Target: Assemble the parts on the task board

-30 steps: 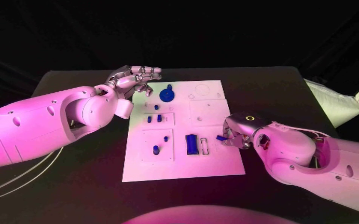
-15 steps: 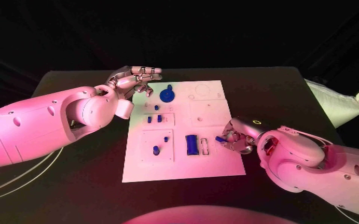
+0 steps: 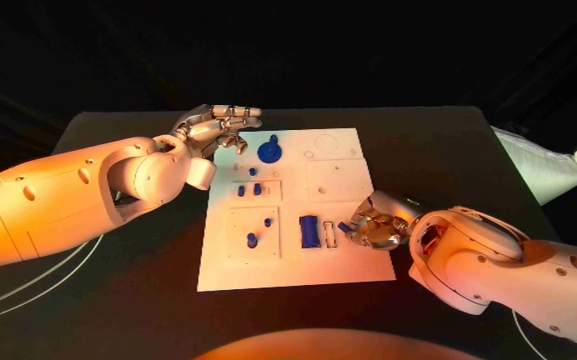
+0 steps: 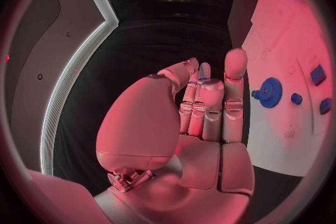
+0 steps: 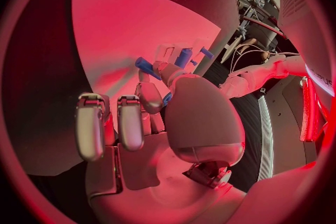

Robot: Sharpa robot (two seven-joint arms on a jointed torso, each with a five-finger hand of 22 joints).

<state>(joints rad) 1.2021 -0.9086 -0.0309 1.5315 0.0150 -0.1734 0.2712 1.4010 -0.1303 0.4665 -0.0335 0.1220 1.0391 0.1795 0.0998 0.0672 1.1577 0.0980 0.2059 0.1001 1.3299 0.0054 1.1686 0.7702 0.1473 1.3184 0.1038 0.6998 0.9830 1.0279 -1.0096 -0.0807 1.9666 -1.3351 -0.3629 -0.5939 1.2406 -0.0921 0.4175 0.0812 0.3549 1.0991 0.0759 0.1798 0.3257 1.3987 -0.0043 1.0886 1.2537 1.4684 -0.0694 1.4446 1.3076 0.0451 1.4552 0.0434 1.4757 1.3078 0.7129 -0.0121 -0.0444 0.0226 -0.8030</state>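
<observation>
1. head view, nearest: the right hand [image 3: 375,228] sits low over the right near part of the task board [image 3: 348,270], its fingers [image 5: 149,97] pinching a small blue peg [image 3: 345,227]; the right wrist view shows the peg [image 5: 145,66] sticking out past the fingertips, not yet seated as far as i can judge.
2. just left of that hand, a long blue block [image 3: 309,232] lies beside an open rectangular slot [image 3: 328,234]; i cannot tell whether the block is in its final place.
3. further left, two small blue parts [image 3: 258,232] rest on the near left panel, and it is too small to tell if they are seated.
4. mid board: a pair of blue pieces [image 3: 248,189] sits in the left middle panel, while the right middle panel looks bare.
5. far: a blue gear [image 3: 272,152] stands at the far left of the board, and a round outline to its right seems unfilled.
6. the left hand [image 3: 217,131] hovers off the far left edge over the desk [image 3: 433,139], fingers [image 4: 234,79] loosely together, holding nothing.
7. judgement: partway through, with several seats still open.
</observation>
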